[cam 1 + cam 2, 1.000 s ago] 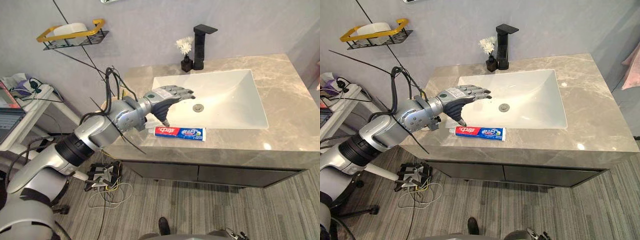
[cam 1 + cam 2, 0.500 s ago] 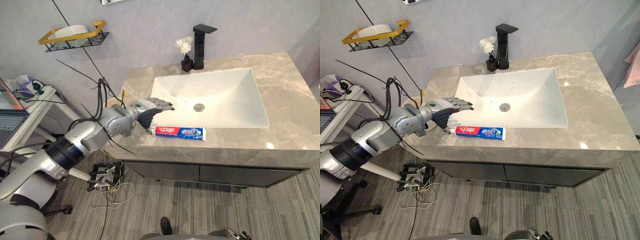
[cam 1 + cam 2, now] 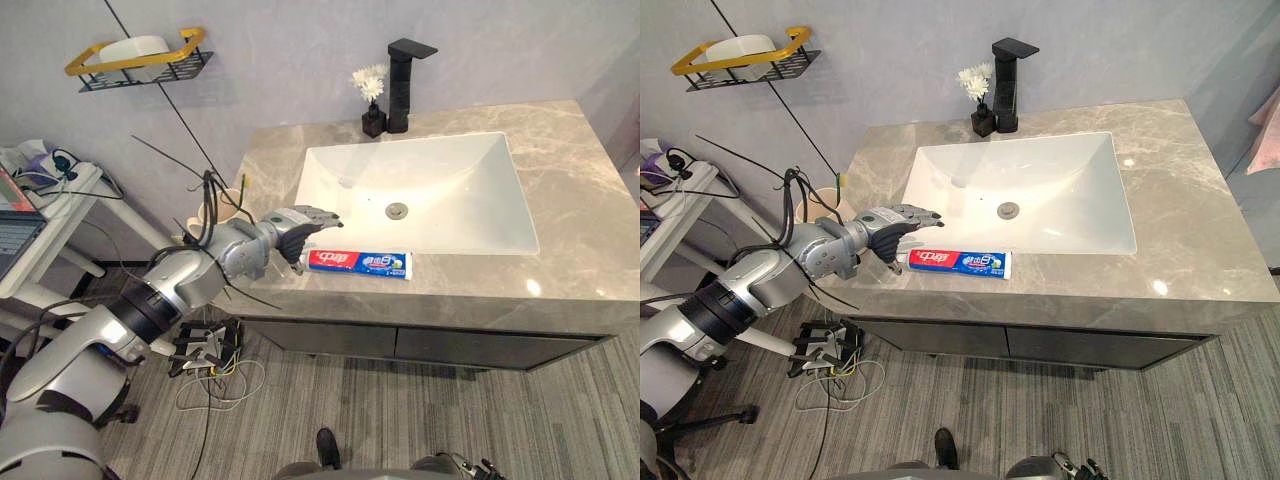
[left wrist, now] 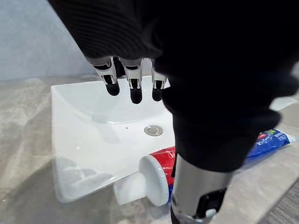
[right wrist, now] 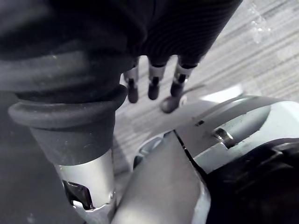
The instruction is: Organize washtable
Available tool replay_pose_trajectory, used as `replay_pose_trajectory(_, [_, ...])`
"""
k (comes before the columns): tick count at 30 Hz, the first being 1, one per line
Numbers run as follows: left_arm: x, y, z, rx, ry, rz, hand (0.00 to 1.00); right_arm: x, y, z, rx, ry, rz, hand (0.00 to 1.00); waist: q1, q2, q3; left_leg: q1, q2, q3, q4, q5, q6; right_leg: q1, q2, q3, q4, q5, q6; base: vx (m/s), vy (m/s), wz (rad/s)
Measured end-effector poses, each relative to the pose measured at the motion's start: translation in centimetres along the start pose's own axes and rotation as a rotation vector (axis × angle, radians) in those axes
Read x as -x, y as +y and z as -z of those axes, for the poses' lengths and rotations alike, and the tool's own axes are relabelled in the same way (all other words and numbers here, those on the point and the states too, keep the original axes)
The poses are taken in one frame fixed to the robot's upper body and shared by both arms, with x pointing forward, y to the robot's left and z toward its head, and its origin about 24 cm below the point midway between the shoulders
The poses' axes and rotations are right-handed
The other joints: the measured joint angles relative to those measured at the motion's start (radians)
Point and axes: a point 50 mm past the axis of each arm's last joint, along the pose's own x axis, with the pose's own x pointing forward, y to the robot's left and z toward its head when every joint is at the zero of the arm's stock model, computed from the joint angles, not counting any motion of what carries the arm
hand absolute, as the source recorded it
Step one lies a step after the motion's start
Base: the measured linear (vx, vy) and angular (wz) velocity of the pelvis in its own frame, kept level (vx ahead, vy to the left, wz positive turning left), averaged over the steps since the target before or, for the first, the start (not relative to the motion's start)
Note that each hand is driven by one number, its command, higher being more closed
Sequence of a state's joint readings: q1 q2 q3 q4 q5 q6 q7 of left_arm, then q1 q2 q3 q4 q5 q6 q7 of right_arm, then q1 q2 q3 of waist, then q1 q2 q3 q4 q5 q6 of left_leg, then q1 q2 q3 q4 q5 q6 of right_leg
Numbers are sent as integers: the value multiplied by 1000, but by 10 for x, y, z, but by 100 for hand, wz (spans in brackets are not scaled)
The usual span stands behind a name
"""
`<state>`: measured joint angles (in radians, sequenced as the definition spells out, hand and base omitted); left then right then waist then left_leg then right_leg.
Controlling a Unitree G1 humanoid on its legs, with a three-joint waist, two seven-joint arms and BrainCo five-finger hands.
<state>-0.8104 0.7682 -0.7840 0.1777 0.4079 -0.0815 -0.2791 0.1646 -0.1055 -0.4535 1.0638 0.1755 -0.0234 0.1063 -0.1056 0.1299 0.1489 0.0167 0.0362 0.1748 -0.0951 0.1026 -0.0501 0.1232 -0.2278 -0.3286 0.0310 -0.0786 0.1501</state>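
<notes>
Toothpaste (image 3: 358, 263) lies on the worktop (image 3: 570, 150) before the sink (image 3: 440, 180), not yet picked up. My left hand (image 3: 295, 225) hovers just beside its cap, fingers relaxed, empty; right hand (image 5: 153, 83) hangs loose. I judge the tidying barely begun.

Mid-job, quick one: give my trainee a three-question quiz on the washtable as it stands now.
1. True or false: the toothpaste lies inside the sink.
2. What stands right beside the faucet? A) a vase of white flowers B) a cup C) a soap bottle
3. Which is by the toothpaste's cap end, the left hand or the right hand, and does it grip the tube?
Key: 1. False: it lies on the counter, in front of the sink. 2. A. 3. The left hand; its fingers are open and grip nothing.
</notes>
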Motion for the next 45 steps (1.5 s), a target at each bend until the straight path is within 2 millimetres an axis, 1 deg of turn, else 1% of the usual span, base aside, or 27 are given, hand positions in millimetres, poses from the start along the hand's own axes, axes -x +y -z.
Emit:
replay_pose_trajectory(3, [-4, -3, -1, 20, 4, 2, 0, 0, 0, 0, 0, 0, -1, 0, -5, -1, 4, -3, 0, 5, 0, 0, 0, -5, -1, 4, -2, 4, 0, 0, 0, -4])
replay_pose_trajectory(5, [-6, -4, -2, 29, 6, 3, 0, 0, 1, -1, -1, -1, -2, 0, -17, -2, 4, -3, -1, 5, 0, 0, 0, -5, -1, 4, -2, 5, 0, 0, 0, 0])
replay_pose_trajectory(6, [-7, -4, -3, 32, 2, 2, 0, 0, 1, -1, -1, -1, -2, 0, -18, -2, 4, -3, 0, 6, 0, 0, 0, -6, -1, 5, -2, 6, 1, 0, 0, 0])
replay_pose_trajectory(11, [-13, -3, -11, 44, -23, -10, 0, 0, 1, -1, -2, -2, -2, 0, -19, 0, 7, -3, -1, 16, 0, 0, 0, -6, -1, 16, -17, 17, 3, -8, 5, -6])
replay_pose_trajectory(15, [-17, 5, -13, 30, -28, -20, 0, 0, 2, -3, -1, -11, -4, 0, -21, 0, 19, -2, -1, 20, 0, 0, 0, -7, -1, 23, -17, 19, 5, -11, 6, -3])
replay_pose_trajectory(21, [-19, 3, -16, 33, -40, -16, 0, 0, 1, -3, 0, -11, -3, 0, -22, 0, 19, -2, -1, 22, 0, 0, 0, -9, -1, 26, -18, 20, 5, 0, 0, -1])
replay_pose_trajectory(23, [-20, -1, -18, 29, -45, -1, 0, 0, 1, -3, 0, -11, -3, 0, -22, -1, 20, -2, -1, 23, 0, 0, 0, -11, -1, 28, -18, 20, 4, 0, 0, 0])
replay_pose_trajectory(28, [-23, -3, -15, 43, -31, 6, 0, -1, 2, -5, 1, -18, -4, 0, -23, -1, 20, -2, 0, 25, 0, 0, 0, -12, -1, 30, -18, 22, 4, 0, 0, 0])
replay_pose_trajectory(29, [-23, -3, -15, 43, -29, 7, 100, -1, 2, -5, 1, -18, -4, 0, -23, -1, 20, -2, 0, 26, 0, 0, 0, -13, -1, 31, -18, 22, 3, 0, 0, 0])
replay_pose_trajectory(37, [-22, -1, -13, 37, -22, 3, 100, -1, 1, -5, 1, -18, -4, 0, -21, 0, 27, -2, 0, 29, 0, 0, 0, -14, -1, 34, -22, 28, 3, -3, 1, 0])
replay_pose_trajectory(39, [-21, 3, -9, 28, -7, -6, 100, -1, 2, -6, 4, -23, -6, 0, -22, 0, 33, -2, 0, 32, 0, 0, 0, -16, -1, 37, -22, 29, 3, -12, 3, -5])
replay_pose_trajectory(45, [-12, 3, 4, 5, 25, 21, 100, -1, 1, -6, 15, -19, -5, 0, -20, 3, 37, -3, 1, 34, 0, 0, 0, -18, -1, 41, -24, 29, 4, 2, 0, -2])
